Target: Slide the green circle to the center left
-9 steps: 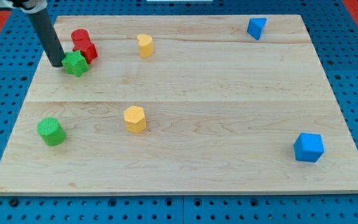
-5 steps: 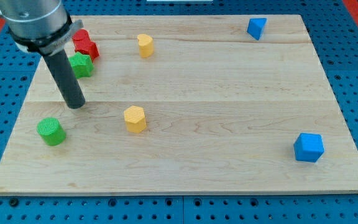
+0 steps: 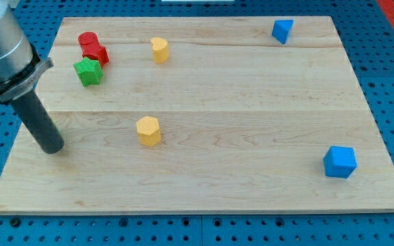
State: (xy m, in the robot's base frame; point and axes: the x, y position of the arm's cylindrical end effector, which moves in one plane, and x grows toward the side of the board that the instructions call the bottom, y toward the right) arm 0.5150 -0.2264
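The green circle does not show in the camera view; my dark rod stands over the spot near the board's lower left edge where it was. My tip (image 3: 51, 148) rests on the wooden board (image 3: 238, 102) there, left of the yellow hexagon block (image 3: 148, 130) and well below the green star block (image 3: 87, 71).
Two red blocks (image 3: 92, 48) sit together at the upper left, touching the green star. A yellow heart block (image 3: 159, 49) lies to their right. A blue triangular block (image 3: 282, 30) is at the upper right and a blue cube (image 3: 339, 162) at the lower right.
My tip moved from beside the green star down and left to the lower left edge. The green circle, visible before, is now hidden behind the rod. The green star shifted slightly.
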